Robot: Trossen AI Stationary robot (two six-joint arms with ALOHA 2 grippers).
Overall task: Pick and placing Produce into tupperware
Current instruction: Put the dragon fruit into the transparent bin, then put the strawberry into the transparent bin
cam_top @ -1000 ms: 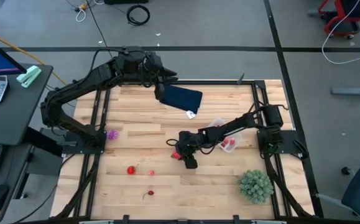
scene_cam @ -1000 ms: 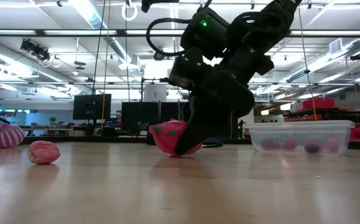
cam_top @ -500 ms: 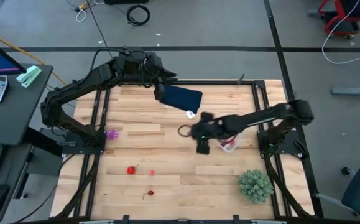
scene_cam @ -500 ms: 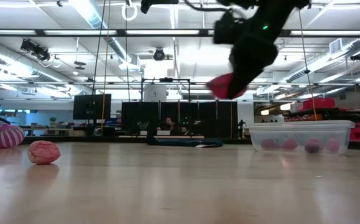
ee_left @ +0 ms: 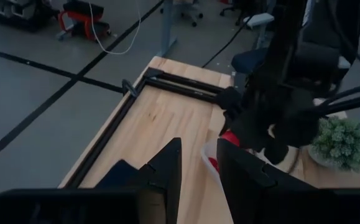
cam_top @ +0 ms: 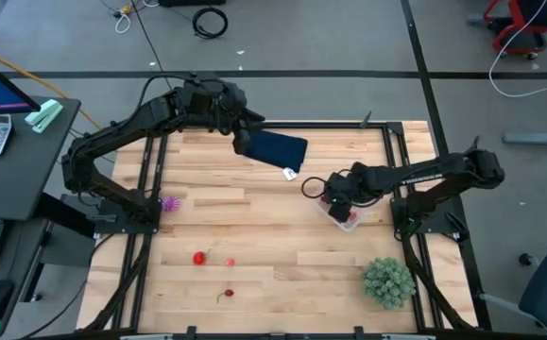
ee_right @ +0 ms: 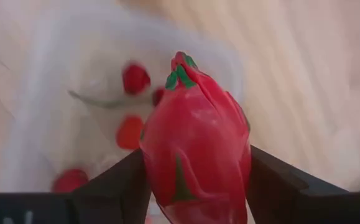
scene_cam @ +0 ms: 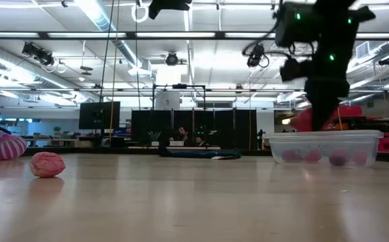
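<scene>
We're in a robotics lab: open industrial ceiling with fluorescent strip lights (scene_cam: 97, 13), rows of dark monitors (scene_cam: 99, 114), taped grey concrete floor (cam_top: 349, 38), loose cables.

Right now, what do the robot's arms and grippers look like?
Both arms are dark, nearly black, jointed, with cables running along them. The right arm shows small green lights in the low view. The left gripper and right gripper each have two dark, wedge-like fingers that taper towards the tips.

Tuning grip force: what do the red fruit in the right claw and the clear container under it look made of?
Red fruit with green flecks: looks like smooth, slightly glossy plastic or rubber, though possibly soft; right claw is shut on it. Clear rectangular container: thin translucent plastic, since the pieces inside show through its wall.
</scene>
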